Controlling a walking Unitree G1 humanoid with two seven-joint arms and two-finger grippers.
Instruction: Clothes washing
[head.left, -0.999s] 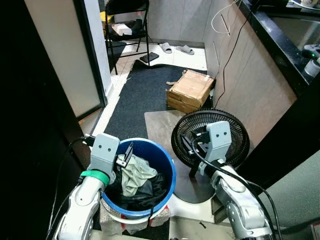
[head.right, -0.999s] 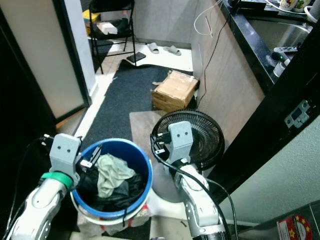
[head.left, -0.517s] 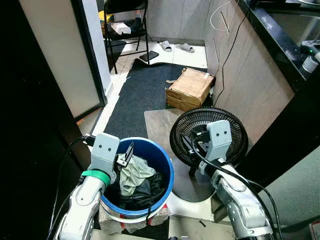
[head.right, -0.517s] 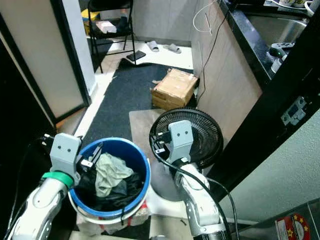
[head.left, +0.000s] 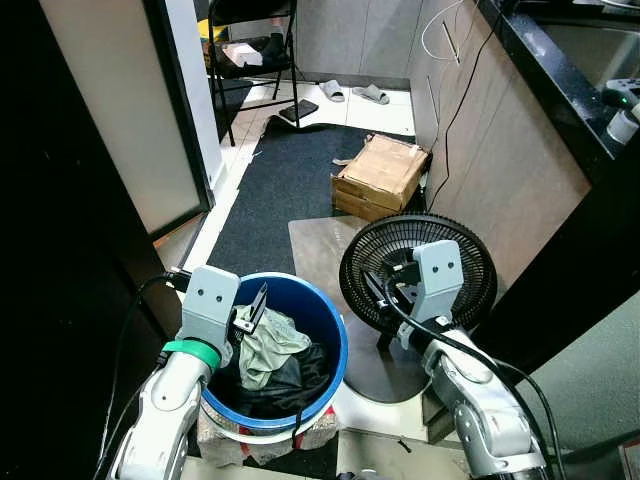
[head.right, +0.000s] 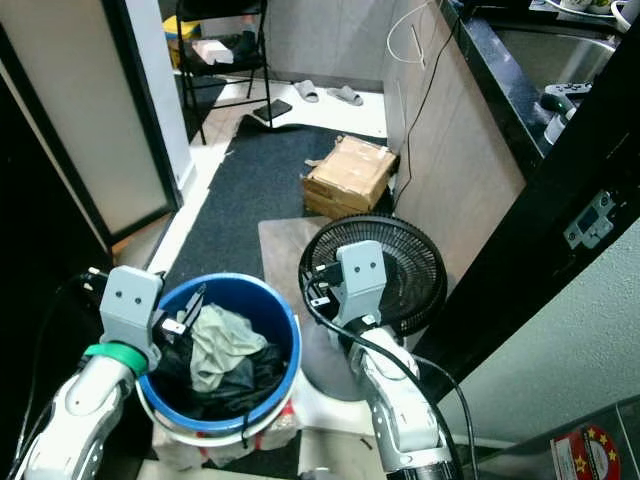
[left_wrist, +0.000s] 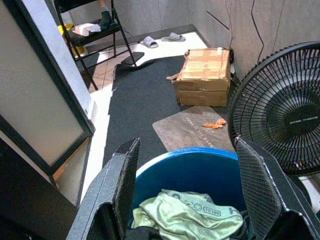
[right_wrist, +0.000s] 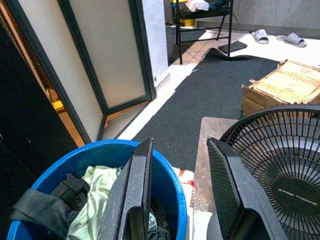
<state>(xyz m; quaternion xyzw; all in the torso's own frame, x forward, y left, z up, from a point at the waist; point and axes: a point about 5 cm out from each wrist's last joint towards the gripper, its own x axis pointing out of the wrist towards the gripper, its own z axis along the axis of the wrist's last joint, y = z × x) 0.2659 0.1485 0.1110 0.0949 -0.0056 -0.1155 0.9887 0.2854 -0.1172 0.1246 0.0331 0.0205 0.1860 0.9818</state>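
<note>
A blue bucket (head.left: 304, 298) stands on the floor right in front of me, holding a pale green cloth (head.left: 262, 346) on top of dark clothes (head.left: 292, 380). My left gripper (head.left: 252, 308) hovers open over the bucket's left rim with nothing between its fingers; the left wrist view looks past them at the green cloth (left_wrist: 187, 216). My right gripper (head.left: 386, 288) is open and empty in front of the black fan (head.left: 420, 268), just right of the bucket. In the right wrist view the bucket (right_wrist: 170, 175) lies at the lower left, partly behind the left finger.
The floor fan stands close on the bucket's right, on a grey mat (head.left: 318, 250). A cardboard box (head.left: 382, 178) sits on the dark rug (head.left: 290, 185). A panel door (head.left: 125, 120) is on the left, a black counter (head.left: 560, 95) on the right, a folding chair (head.left: 250, 45) and slippers (head.left: 352, 95) farther off.
The camera has shifted slightly, so the scene sits a little differently in the picture. Both grippers stay open in the same place by the bucket.
</note>
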